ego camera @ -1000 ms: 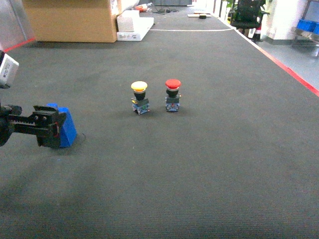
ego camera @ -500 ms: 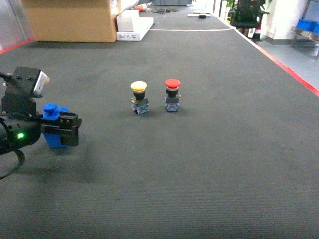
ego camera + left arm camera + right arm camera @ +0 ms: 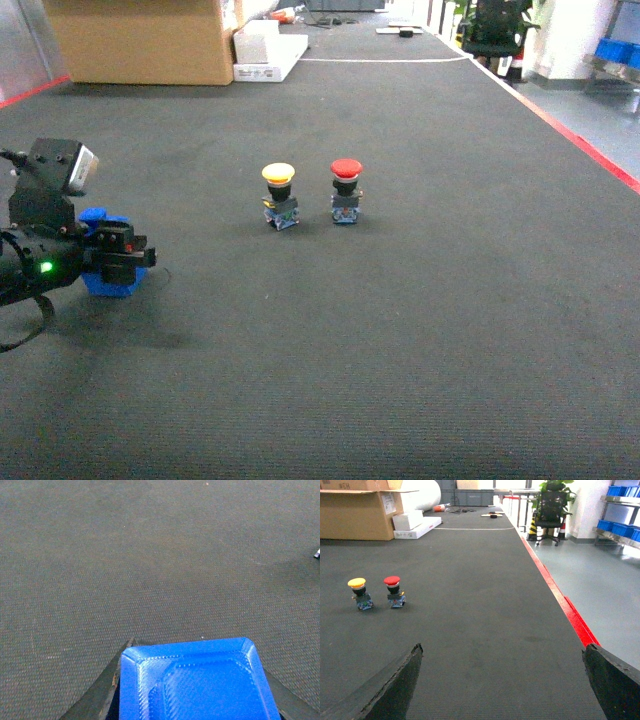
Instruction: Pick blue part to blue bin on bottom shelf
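Left wrist view: blue part [image 3: 195,680] sits right between the left gripper [image 3: 195,700] jaws, one dark finger each side, but whether they've clamped it or are merely close I can't tell. Head view puts gripper & part [image 3: 110,282] low on the dark mat [image 3: 400,330] at far left, so left arm's nearest; the right gripper [image 3: 505,680] is spread wide, empty. Further off stand 2 push-buttons, yellow [image 3: 280,195] & red [image 3: 346,189]; a shelf with blue bins visible at far right.

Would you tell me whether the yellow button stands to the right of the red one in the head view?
No, the yellow button stands left of the red button, the two apart on the dark mat.
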You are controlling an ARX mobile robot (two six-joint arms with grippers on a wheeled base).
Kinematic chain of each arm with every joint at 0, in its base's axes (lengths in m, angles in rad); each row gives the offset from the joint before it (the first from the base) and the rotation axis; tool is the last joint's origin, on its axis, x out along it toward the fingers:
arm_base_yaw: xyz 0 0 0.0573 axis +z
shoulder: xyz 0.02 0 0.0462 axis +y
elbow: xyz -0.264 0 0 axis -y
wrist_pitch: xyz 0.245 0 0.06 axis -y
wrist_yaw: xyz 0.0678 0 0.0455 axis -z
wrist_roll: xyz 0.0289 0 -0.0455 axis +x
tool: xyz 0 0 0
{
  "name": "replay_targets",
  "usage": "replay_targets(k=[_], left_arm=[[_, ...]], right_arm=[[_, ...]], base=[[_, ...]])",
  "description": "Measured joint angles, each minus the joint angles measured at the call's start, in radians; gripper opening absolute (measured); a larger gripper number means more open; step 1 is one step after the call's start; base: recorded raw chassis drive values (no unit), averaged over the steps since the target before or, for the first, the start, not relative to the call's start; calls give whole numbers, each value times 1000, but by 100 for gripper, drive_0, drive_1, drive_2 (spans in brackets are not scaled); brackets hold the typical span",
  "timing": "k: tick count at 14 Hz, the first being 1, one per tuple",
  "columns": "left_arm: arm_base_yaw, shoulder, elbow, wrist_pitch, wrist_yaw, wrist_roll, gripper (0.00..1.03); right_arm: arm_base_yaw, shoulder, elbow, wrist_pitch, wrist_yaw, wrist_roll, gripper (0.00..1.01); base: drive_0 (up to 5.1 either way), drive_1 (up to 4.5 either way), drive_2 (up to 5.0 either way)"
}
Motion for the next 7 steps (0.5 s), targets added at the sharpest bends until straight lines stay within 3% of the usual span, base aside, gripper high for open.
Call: replay_targets(k=[2, 4, 7], left_arm=[[-6, -112, -135, 66, 5, 0, 45], [-24, -388, -311, 79, -45, 30, 45], [-63, -898, -522, -180, -119, -8, 45]], right_arm=[[0, 0, 0, 0, 0, 0, 98], [0, 0, 0, 0, 0, 0, 98], [0, 0, 0, 0, 0, 0, 98]], base=[[0, 0, 0], [0, 0, 0], [0, 0, 0]])
